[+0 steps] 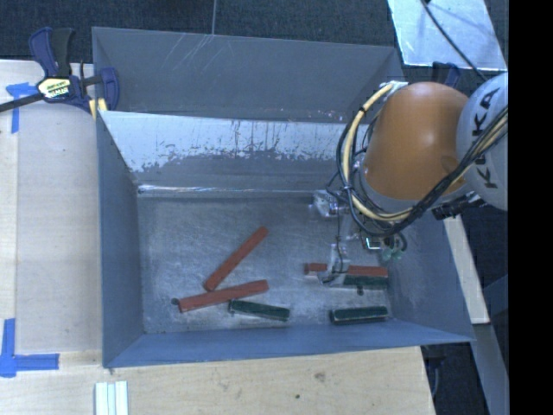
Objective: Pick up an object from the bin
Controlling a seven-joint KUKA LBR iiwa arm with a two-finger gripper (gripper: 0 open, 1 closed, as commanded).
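My gripper [337, 271] reaches down at the right of the bin floor, its fingertips right at a flat red-brown bar [367, 272] that lies level there. The fingers look close together on the bar's left part, but how they stand is hidden by the arm's body above. A dark green bar [359, 316] lies just in front of it, near the bin's front wall.
Left of centre, two more red-brown bars lie on the floor: one slanted [236, 258], one nearly level [222, 296]. A second dark green bar [258, 311] lies beside them. The arm with its orange cover and cables hangs over the bin's right side.
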